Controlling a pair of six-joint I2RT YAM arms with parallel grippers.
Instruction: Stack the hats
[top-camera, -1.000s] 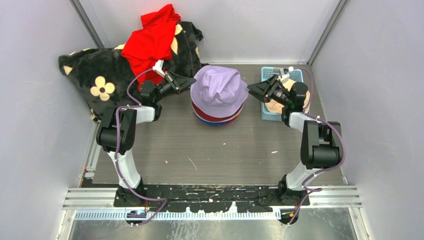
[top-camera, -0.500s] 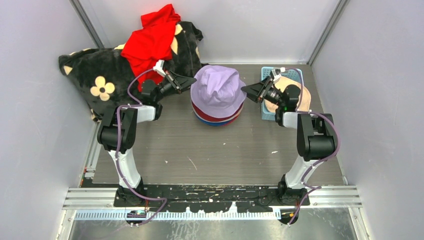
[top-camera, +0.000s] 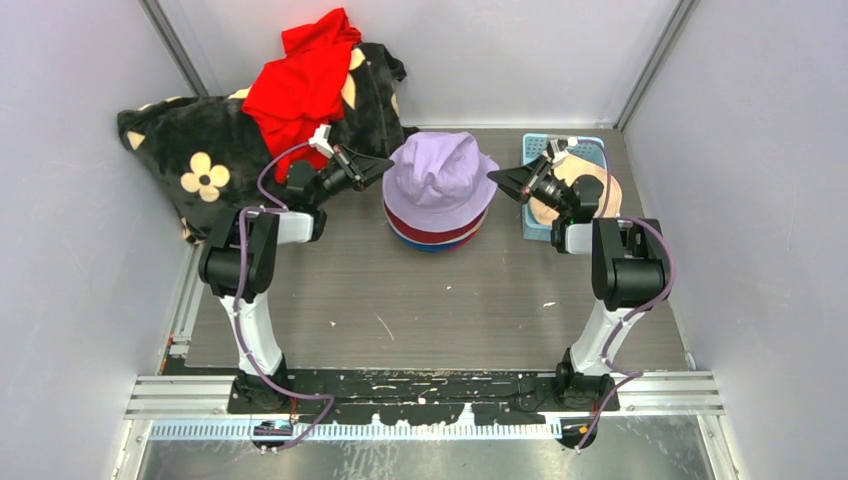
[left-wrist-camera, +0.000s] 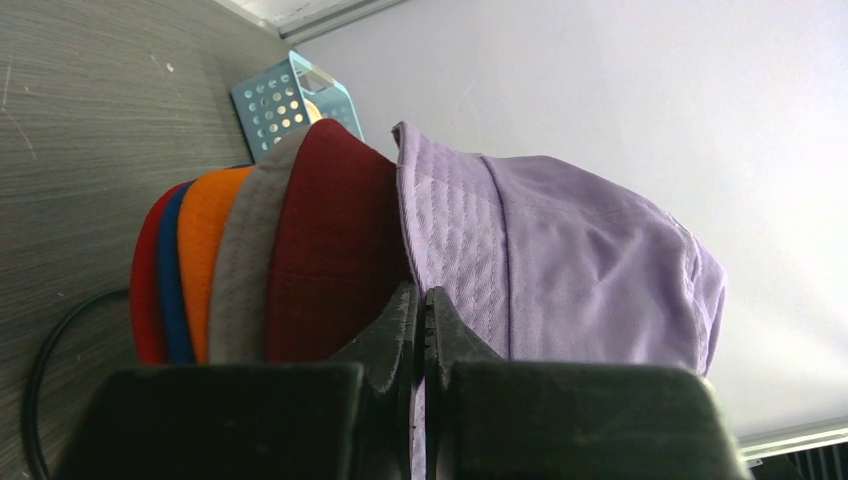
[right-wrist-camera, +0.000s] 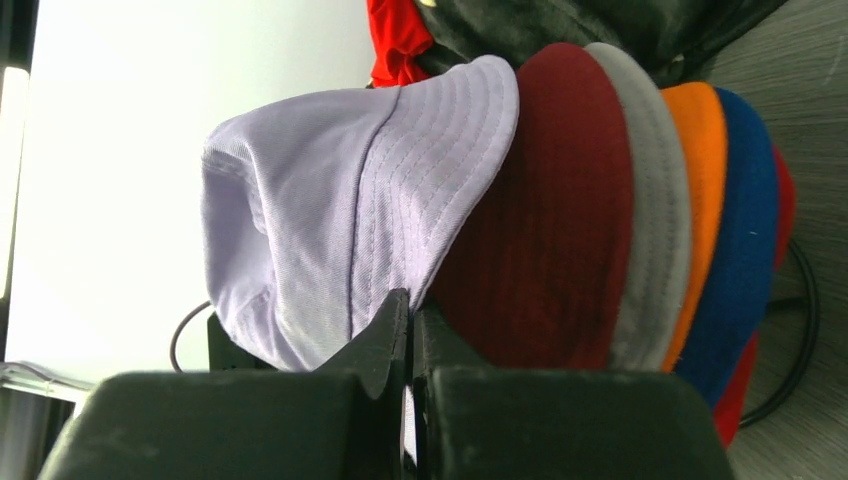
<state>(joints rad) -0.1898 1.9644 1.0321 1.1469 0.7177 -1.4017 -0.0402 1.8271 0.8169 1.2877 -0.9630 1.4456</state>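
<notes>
A: Where is the lilac hat (top-camera: 440, 172) sitting now?

B: It is sitting on top of the stack (top-camera: 432, 235) in the middle of the table (top-camera: 400, 290). Its crown is covering the maroon hat (left-wrist-camera: 330, 240), and grey, orange, blue and red layers are showing under that one.

A: And what are the two grippers doing?

B: The left gripper (top-camera: 383, 163) is pressing closed on the left edge of the lilac brim, and the right gripper (top-camera: 492, 179) is doing the same on the right edge. In each wrist view the jaws are meeting, with only a thin strip of lilac cloth showing between them. So I am judging that both are pinching this brim and nothing else.

A: So what are we advising for this step?

B: I am thinking the hat is being seated down. Both arms should be drawing the brim downward together, at one pace. If one side is pulling harder, the crown may be tilting and the whole stack sliding sideways. The tips should be keeping off the maroon brim, which is lying just beside them. Only then opening both, and perhaps the cream fabric (top-camera: 605, 190) by the blue basket (top-camera: 537, 148) is the next hat, though I cannot be telling for sure
</notes>
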